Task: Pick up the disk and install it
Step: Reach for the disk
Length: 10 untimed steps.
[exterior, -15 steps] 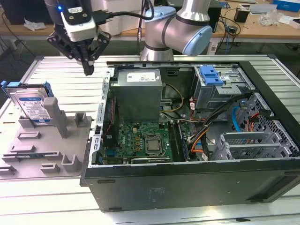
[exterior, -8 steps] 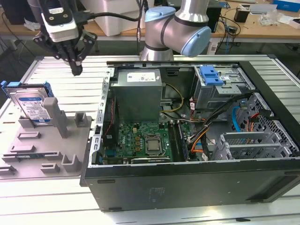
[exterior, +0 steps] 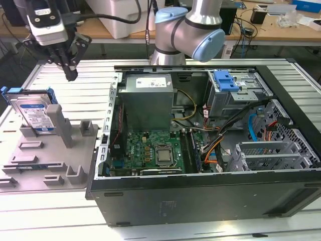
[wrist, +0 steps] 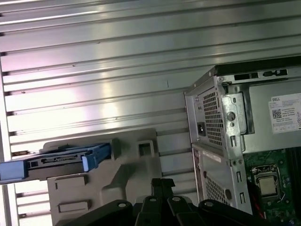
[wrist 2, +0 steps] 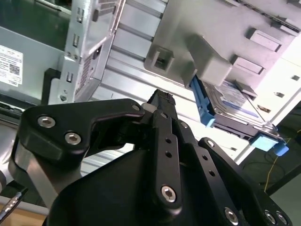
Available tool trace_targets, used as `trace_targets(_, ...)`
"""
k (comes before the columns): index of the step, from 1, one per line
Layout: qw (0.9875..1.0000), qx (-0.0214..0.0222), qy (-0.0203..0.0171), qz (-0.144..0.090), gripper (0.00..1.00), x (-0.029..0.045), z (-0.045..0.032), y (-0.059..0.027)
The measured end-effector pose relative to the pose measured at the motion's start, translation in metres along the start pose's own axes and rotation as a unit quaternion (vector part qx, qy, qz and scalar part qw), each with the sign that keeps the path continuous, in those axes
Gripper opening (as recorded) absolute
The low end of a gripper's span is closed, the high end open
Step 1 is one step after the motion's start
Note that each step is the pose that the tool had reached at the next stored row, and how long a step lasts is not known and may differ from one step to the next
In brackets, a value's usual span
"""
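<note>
Over grey fixture [exterior: 50,153], hand [exterior: 70,75] (closed, empty), disk [exterior: 36,114] propped beside computer case [exterior: 200,201]

The disk [exterior: 34,113] is stood on the fixture tray [exterior: 35,168], which is laid just beside the computer case [exterior: 200,203], on the exterior view's left. The gripper [exterior: 70,74] is held off that same side, higher than the disk.

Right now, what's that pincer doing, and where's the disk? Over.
Pincer shut, holding nothing. Disk untouched, propped in grey holder. Holder's post close beside disk.
</note>
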<state>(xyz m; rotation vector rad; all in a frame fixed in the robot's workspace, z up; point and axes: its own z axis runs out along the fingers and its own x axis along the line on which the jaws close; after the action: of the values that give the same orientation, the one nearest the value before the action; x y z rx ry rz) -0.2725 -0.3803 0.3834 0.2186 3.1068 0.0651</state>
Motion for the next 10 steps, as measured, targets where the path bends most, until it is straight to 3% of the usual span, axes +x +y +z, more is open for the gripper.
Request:
trace_targets(5, 1.0000, 0.0000, -0.0001, 0.003, 0.11, 0.0173, 0.0000, -0.0015)
trace_targets(6, 1.0000, 0.0000, -0.0002, 0.004, 0.11, 0.0263, 0.0000, -0.0023)
trace_targets(10, 1.0000, -0.0003, -0.0003, 0.007, 0.11, 0.0421, -0.0001, -0.0039)
